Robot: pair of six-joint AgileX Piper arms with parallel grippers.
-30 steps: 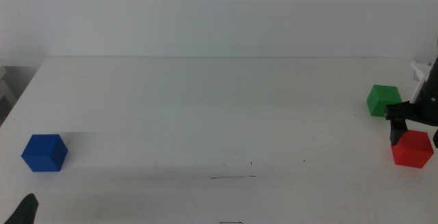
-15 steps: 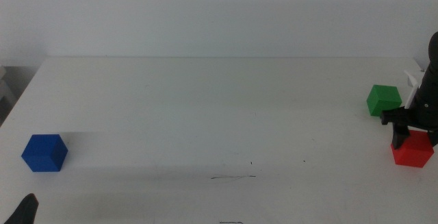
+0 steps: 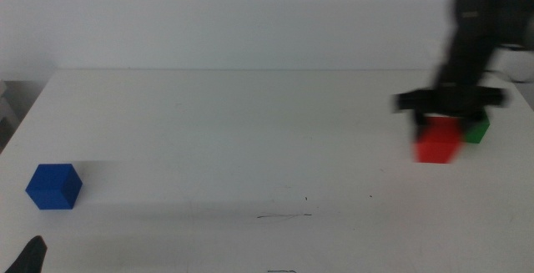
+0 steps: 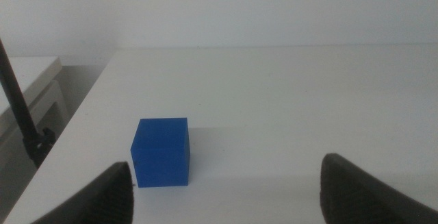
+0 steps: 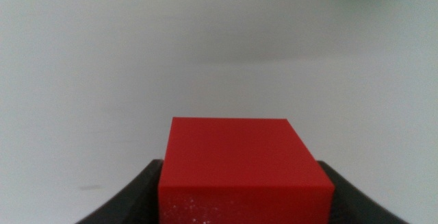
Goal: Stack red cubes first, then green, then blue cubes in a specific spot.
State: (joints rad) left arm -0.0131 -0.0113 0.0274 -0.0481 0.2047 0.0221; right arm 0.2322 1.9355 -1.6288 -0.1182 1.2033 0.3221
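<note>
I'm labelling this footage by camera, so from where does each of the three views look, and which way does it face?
Middle view: looks forward and down over the white table; right gripper carries the small solid red cube.
Left wrist view: low over the table, facing the small solid blue cube; left gripper open.
Right wrist view: looks past its jaws, shut on the red cube.
Shared: middle and left wrist views both show the blue cube.

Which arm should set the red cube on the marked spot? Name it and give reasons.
Right. Its pincer is shut on the red cube, lifted above the table. The left pincer waits open by the blue cube, far left.
</note>
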